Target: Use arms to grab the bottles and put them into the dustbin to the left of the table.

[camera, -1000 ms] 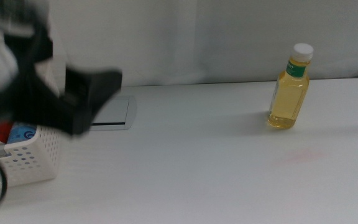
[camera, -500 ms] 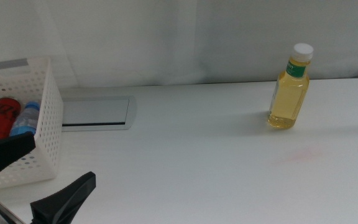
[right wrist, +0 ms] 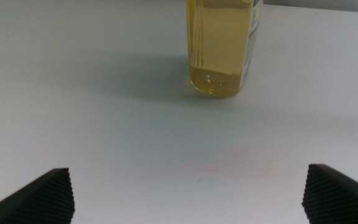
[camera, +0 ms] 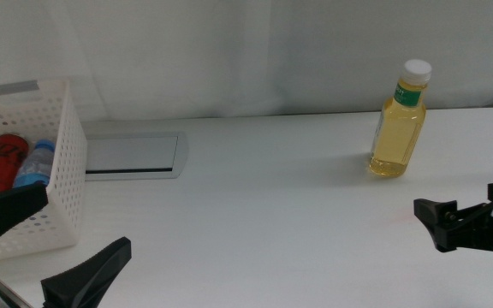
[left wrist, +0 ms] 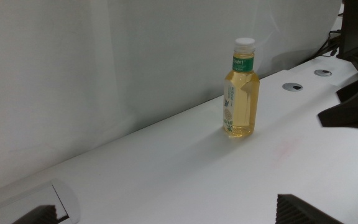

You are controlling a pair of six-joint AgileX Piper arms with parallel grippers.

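Standing upright toward the table's [camera: 255, 222] far right, the yellow-liquid bottle [camera: 399, 120] is not yet collected, so roughly half the task appears left. The small water bottle [camera: 32, 165] already lies inside the dustbin [camera: 62, 184] at the left edge, beside a red object [camera: 1, 161] whose kind cannot be told. The right gripper [camera: 443, 224], jaws spread wide and empty, sits low on the near right, apart from the yellow bottle and facing it. The left gripper [camera: 45, 244] waits at the near left by the dustbin, jaws likewise spread and empty.
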